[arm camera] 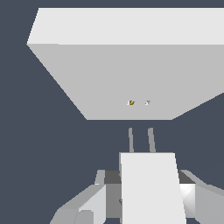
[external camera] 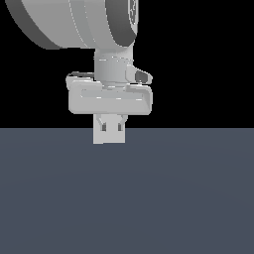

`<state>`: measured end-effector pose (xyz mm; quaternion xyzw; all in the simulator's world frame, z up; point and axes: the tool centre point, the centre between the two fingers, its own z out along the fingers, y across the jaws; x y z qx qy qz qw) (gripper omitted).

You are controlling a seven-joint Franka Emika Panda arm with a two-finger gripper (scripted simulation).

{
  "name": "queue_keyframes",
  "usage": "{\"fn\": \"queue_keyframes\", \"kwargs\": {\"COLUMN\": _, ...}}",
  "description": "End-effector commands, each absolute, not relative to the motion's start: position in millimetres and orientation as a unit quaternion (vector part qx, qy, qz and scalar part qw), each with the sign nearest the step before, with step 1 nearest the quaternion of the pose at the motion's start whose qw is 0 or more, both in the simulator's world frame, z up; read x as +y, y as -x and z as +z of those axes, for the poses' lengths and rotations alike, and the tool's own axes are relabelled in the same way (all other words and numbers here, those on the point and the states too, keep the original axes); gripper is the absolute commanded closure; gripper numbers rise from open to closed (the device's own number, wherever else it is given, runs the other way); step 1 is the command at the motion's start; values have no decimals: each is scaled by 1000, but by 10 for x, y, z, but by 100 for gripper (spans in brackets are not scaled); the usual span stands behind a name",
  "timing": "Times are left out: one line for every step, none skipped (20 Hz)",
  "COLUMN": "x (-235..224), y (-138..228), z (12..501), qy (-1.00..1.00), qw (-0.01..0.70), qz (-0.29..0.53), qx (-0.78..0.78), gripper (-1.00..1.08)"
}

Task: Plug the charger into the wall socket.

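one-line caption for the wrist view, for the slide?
Charger held in the gripper, prongs aimed at the wall socket, not yet inserted.

Charger (arm camera: 151,188) seemingly just before wall socket (arm camera: 131,78)

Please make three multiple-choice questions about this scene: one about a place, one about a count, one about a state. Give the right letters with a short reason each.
1. In the wrist view, the charger is
A. behind the wall socket
B. between the tool's fingers, prongs toward the wall socket
C. lying far from the tool

2. How many small marks show at the centre of the wall socket?
A. two
B. four
C. none

3. The charger's two prongs are
A. fully inside the socket
B. not yet inside the socket
C. pointing away from the socket

Answers:
1 B: the tool has a finger on each side of the white block.
2 A: two yellowish marks show.
3 B: dark floor shows between the prong tips and the plate.
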<state>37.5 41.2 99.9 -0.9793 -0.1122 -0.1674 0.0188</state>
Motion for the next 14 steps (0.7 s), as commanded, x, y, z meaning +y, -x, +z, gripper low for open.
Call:
{"fn": "queue_keyframes", "kwargs": {"x": 432, "y": -457, "z": 1001, "qy": 979, "qw": 19, "qz": -168, "qx": -112, "gripper": 108}}
{"fn": "queue_keyframes", "kwargs": {"x": 441, "y": -497, "z": 1000, "qy": 979, "qw": 18, "qz": -167, "qx": -112, "gripper": 108}}
{"fn": "queue_keyframes", "kwargs": {"x": 450, "y": -535, "z": 1001, "qy": 979, "qw": 18, "qz": -167, "qx": -112, "gripper": 108}}
{"fn": "queue_keyframes", "kwargs": {"x": 458, "y": -571, "z": 1001, "qy": 979, "qw": 18, "qz": -167, "qx": -112, "gripper": 108}}
{"fn": "queue_keyframes", "kwargs": {"x": 466, "y": -602, "z": 1001, "qy": 979, "qw": 18, "qz": -167, "qx": -112, "gripper": 108}}
{"fn": "queue_keyframes", "kwargs": {"x": 473, "y": -630, "z": 1001, "qy": 979, "qw": 18, "qz": -167, "qx": -112, "gripper": 108}}
{"fn": "queue_keyframes", "kwargs": {"x": 478, "y": -654, "z": 1001, "qy": 979, "qw": 18, "qz": -167, "qx": -112, "gripper": 108}}
{"fn": "queue_keyframes", "kwargs": {"x": 484, "y": -675, "z": 1001, "qy": 979, "qw": 18, "qz": -167, "qx": -112, "gripper": 108}}
{"fn": "queue_keyframes", "kwargs": {"x": 488, "y": -692, "z": 1001, "qy": 979, "qw": 18, "qz": -167, "qx": -112, "gripper": 108}}
{"fn": "queue_keyframes", "kwargs": {"x": 488, "y": -706, "z": 1000, "qy": 979, "qw": 19, "qz": -167, "qx": -112, "gripper": 108}}
{"fn": "queue_keyframes", "kwargs": {"x": 491, "y": -717, "z": 1000, "qy": 979, "qw": 19, "qz": -167, "qx": -112, "gripper": 108}}
{"fn": "queue_keyframes", "kwargs": {"x": 493, "y": -724, "z": 1000, "qy": 979, "qw": 19, "qz": -167, "qx": -112, "gripper": 108}}
{"fn": "queue_keyframes", "kwargs": {"x": 492, "y": -729, "z": 1000, "qy": 979, "qw": 19, "qz": -167, "qx": -112, "gripper": 108}}
{"fn": "queue_keyframes", "kwargs": {"x": 493, "y": -730, "z": 1000, "qy": 979, "qw": 19, "qz": -167, "qx": -112, "gripper": 108}}
